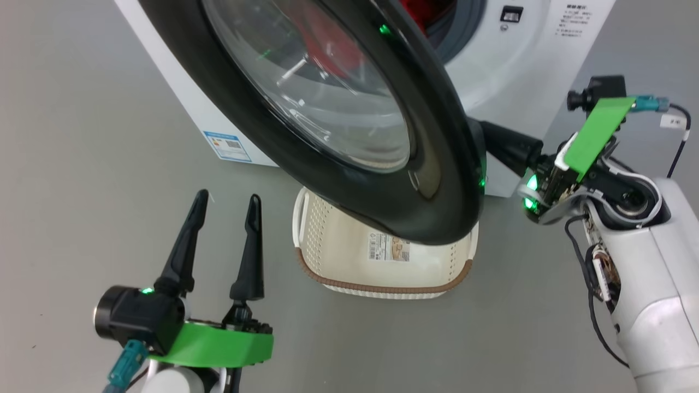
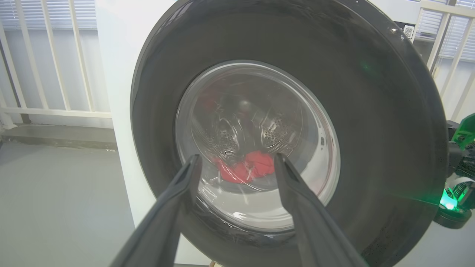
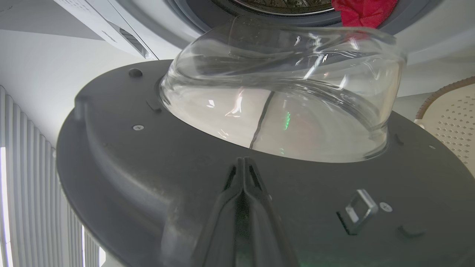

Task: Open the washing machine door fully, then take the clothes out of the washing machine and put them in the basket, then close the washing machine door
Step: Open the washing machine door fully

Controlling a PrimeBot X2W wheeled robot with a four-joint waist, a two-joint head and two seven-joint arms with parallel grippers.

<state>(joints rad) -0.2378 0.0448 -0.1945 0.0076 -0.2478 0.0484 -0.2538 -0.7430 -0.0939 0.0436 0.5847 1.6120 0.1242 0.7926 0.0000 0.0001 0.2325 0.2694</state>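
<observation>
The washing machine door (image 1: pixel 437 164), glossy black with a clear glass bowl, stands partly open from the white washing machine (image 1: pixel 519 65). Red clothes (image 1: pixel 420 11) lie in the drum, and the left wrist view shows these clothes (image 2: pixel 245 168) through the glass. The cream basket (image 1: pixel 338 240) sits on the floor under the door. My right gripper (image 3: pixel 243 160) is shut with nothing in it. Its tips rest against the door's inner face (image 3: pixel 130 167), below the glass bowl. My left gripper (image 1: pixel 228 196) is open and empty, out in front of the door (image 2: pixel 371 111) and apart from it.
Grey floor lies to the left of and in front of the machine. White railings and blinds (image 2: pixel 55 55) stand behind it. The basket's brown rim (image 3: pixel 441 92) shows at the right in the right wrist view. My right forearm (image 1: pixel 650 284) fills the lower right.
</observation>
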